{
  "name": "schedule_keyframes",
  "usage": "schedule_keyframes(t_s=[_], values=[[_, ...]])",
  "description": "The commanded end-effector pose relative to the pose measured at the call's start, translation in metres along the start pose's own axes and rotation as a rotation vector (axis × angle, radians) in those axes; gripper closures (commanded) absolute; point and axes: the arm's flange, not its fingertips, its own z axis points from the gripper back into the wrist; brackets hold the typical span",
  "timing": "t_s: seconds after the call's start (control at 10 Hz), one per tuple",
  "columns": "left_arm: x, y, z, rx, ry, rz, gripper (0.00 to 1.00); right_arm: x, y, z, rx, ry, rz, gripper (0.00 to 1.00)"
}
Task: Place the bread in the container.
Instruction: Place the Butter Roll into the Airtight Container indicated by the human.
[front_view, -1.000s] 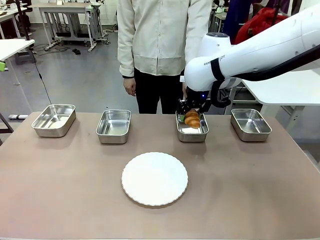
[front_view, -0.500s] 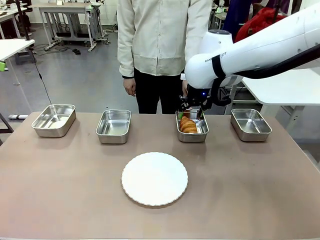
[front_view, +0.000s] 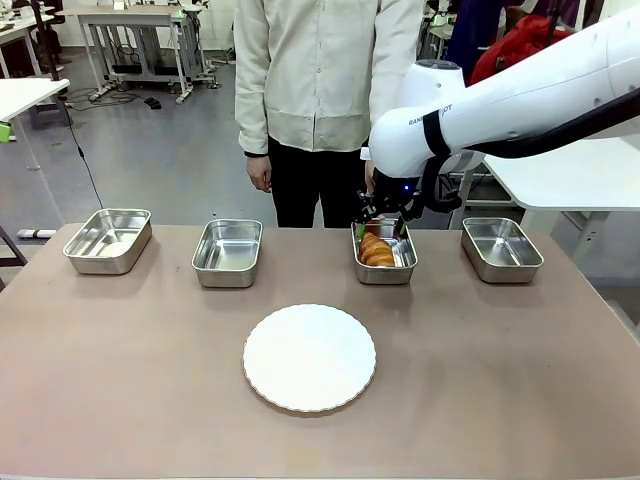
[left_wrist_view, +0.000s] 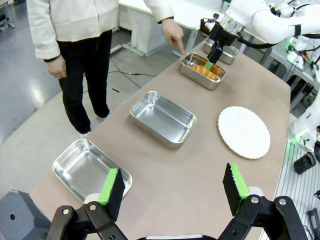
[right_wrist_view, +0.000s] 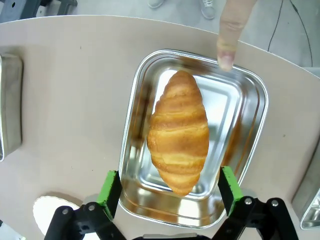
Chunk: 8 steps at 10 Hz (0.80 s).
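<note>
Croissant (right_wrist_view: 178, 133) lies lengthwise in the steel pan (right_wrist_view: 253, 141), third from my left on the desk (front_view: 520, 380). My right pincer (right_wrist_view: 170, 189) hovers above it, spread wide and gripping nothing. My left pincer (left_wrist_view: 173, 187) is spread too. A person's finger (right_wrist_view: 231, 31) points at the pan's rim.

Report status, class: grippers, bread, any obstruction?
Right gripper open above container. Left gripper open, idle. Bread lying inside. Person's finger at far rim.
</note>
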Motion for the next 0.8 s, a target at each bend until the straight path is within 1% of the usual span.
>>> schedule_keyframes(t_s=[0.0,0.3,0.4,0.5,0.6,0.7], values=[[0.000,0.000,0.002,-0.008,-0.010,-0.016,0.00,0.002,-0.001,0.001,-0.005,-0.018,0.007,0.00],[0.000,0.000,0.002,-0.008,-0.010,-0.016,0.00,0.002,-0.001,0.001,-0.005,-0.018,0.007,0.00],[0.000,0.000,0.002,-0.008,-0.010,-0.016,0.00,0.000,0.000,0.000,0.000,0.000,0.000,0.03],[0.000,0.000,0.002,-0.008,-0.010,-0.016,0.00,-0.013,0.005,0.015,-0.043,-0.062,0.029,0.00],[0.000,0.000,0.002,-0.008,-0.010,-0.016,0.00,-0.036,0.009,0.035,-0.069,-0.137,0.069,0.00],[0.000,0.000,0.002,-0.008,-0.010,-0.016,0.00,-0.067,0.009,0.057,-0.081,-0.212,0.106,0.00]])
